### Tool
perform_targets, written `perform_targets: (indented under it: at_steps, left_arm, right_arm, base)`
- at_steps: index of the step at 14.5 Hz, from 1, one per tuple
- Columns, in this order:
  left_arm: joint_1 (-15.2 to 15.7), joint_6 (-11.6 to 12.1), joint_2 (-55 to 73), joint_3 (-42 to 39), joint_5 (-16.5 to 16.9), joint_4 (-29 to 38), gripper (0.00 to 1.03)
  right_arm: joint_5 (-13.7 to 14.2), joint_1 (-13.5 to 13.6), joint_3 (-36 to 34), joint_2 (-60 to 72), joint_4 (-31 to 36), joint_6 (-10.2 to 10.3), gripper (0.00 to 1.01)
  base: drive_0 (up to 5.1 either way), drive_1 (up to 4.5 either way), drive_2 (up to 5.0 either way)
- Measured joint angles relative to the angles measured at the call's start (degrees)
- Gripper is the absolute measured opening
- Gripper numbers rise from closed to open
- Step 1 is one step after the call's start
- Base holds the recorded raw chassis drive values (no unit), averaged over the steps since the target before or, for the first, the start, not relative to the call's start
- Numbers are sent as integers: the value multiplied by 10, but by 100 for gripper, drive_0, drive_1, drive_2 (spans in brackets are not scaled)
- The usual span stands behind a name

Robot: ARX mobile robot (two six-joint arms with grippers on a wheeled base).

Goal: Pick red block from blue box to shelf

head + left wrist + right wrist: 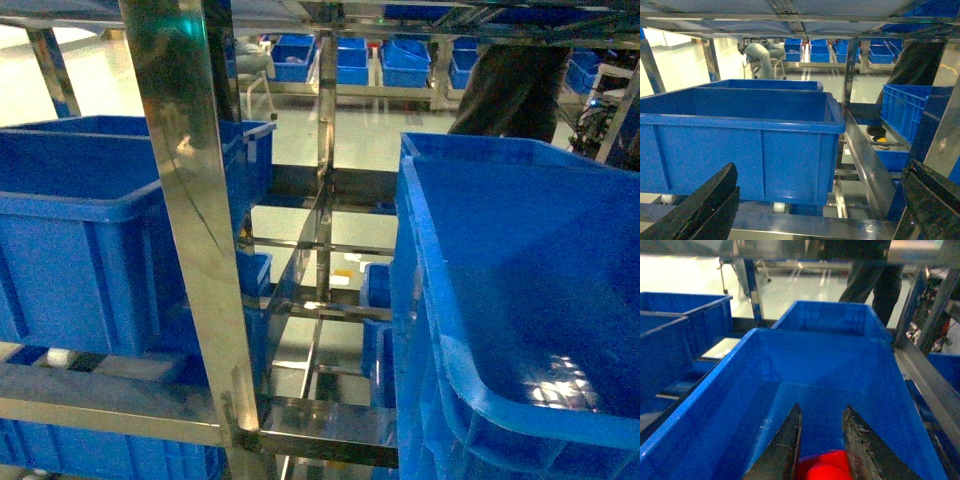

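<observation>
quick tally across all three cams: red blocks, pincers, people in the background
red block: 1, held in the right pincer
pincers: 2, that one and the left pincer
people: 2, a seated person and a standing person
total: 5

Right gripper (pixel 821 440) fingers nearly closed, pinching something red; left gripper (pixel 815 210) fingers spread wide.

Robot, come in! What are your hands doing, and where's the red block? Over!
Right hand clamped on red block, above blue crate. Left hand open, empty, facing shelf. Nothing blocking.
</observation>
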Motion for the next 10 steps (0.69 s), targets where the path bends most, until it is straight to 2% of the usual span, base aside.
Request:
perform_targets:
  at_steps: [4, 5, 7, 10]
  left_arm:
    - [0, 0, 0, 0, 0, 0, 98]
    - [0, 0, 0, 0, 0, 0, 98]
    - [0, 0, 0, 0, 0, 0, 98]
    - [0, 0, 0, 0, 0, 0, 98]
  right_arm:
    - [-16, -1, -10, 50, 14, 23, 20]
    - [-9, 0, -21, 63, 40, 21, 20]
    - [-14, 0, -21, 86, 55, 21, 20]
    - [-14, 0, -27, 126, 126, 12, 20]
  base:
    - [0, 0, 0]
    - [0, 0, 0]
    - [0, 0, 0]
    - [0, 0, 0]
